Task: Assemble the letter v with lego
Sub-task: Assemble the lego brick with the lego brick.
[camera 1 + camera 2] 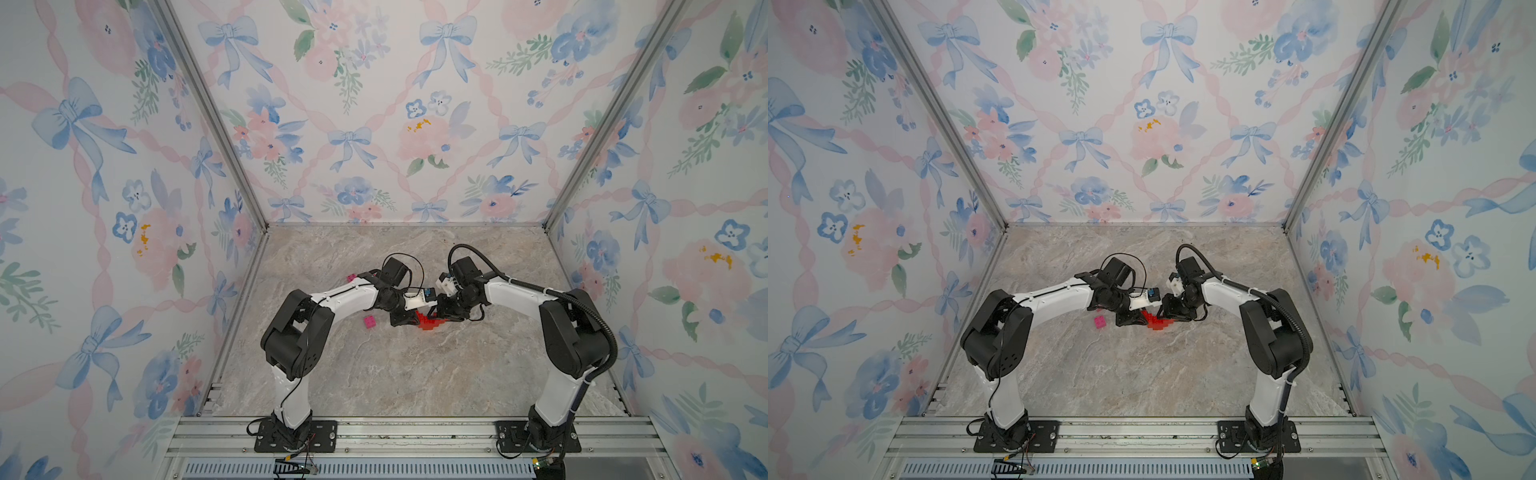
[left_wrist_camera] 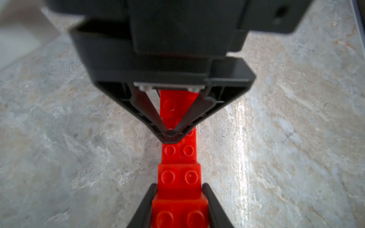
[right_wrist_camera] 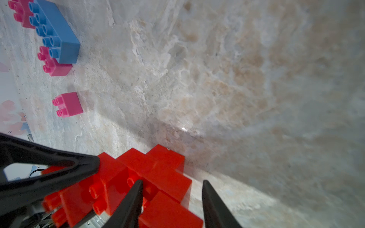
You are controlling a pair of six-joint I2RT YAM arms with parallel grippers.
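the lego (image 1: 428, 323) in play is a glossy red chain (image 2: 179, 169) of small square bricks with round studs. they are pressed together in half-brick steps, so the edge runs as a zigzag. it sits low over the marbled table (image 1: 374, 374), right between the two end effectors, which face each other tip to tip. the left end effector (image 2: 179, 185) is clamped narrow on the chain's nearest brick, with a finger flat against each side. the right end effector (image 3: 172, 181) stands partly spread around the opposite end. one finger (image 3: 136, 195) lies against the red plastic. a sliver of table shows between the other finger and the brick, so it is not pinching. a loose pink brick (image 1: 369, 322) lies on the table just outside the left end effector, on the side away from the right one. well beyond the right end effector's tips, a longer blue brick (image 3: 57, 33) lies with more pink bricks (image 3: 57, 68) right against it. i cannot tell whether they are joined.
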